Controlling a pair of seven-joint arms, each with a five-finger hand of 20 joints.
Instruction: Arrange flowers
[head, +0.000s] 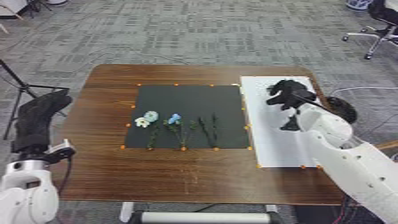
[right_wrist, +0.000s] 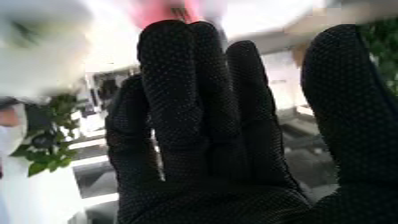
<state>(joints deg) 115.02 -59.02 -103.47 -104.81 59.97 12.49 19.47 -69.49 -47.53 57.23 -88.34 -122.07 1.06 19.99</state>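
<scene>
Fingers (right_wrist: 173, 100) of the right hand (head: 289, 92) are bent and about half open; any contact is unclear.

Soft, fairly even light covers my table (head: 191, 182), with a faint sheen on its near wood. To the right, the paper (head: 284, 155) glares nearly pure white, my right hand (head: 289, 94) a dark shape over it; the mat (head: 187, 140) swallows light, its stems (head: 213, 131) faint. In my wrist view, harsh white light burns out patches behind my fingers (right_wrist: 169, 100), though the glove's dotted weave reads. A pink patch (right_wrist: 160, 10) blurs, the leaves (right_wrist: 49, 152) are clearer, and the background is soft.
</scene>
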